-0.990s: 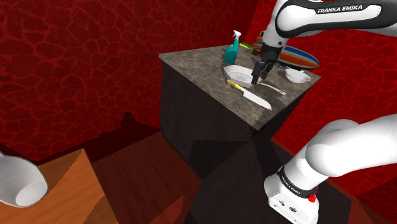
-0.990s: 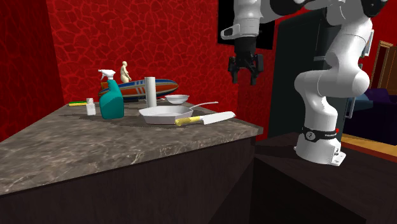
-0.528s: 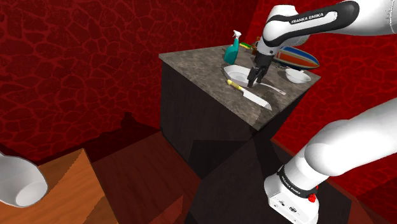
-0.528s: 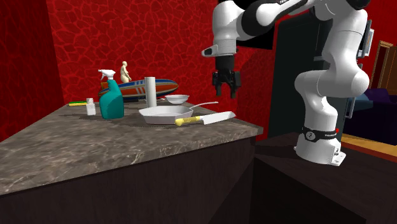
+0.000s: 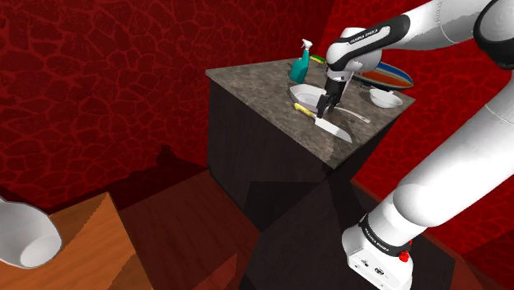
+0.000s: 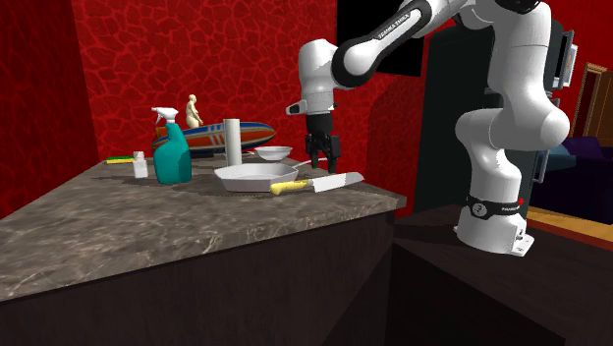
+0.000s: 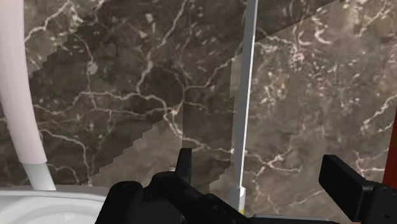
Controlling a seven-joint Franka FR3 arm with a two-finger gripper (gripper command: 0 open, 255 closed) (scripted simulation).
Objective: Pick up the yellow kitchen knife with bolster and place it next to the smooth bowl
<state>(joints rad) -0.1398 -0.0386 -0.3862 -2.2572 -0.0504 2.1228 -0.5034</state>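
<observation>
Knife (image 6: 316, 184) just beside white pan (image 6: 246, 180)

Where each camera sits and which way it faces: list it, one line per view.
Shoulder view: beside the robot, looking down over the counter; arm and tool show.
Second exterior view: at counter height, facing the arm across it; arm shows.
Wrist view: on the hand, facing down at the knife; tool shows.
Shared: the knife.

Chunky glossy white arm (image 5: 449, 165) with dark joints, white FRANKA EMIKA lettering (image 5: 368, 35) on a black stripe, another black band (image 5: 380, 237) down by the base, a little red button (image 5: 404, 255) there, and an all-black gripper (image 6: 321, 164).
</observation>
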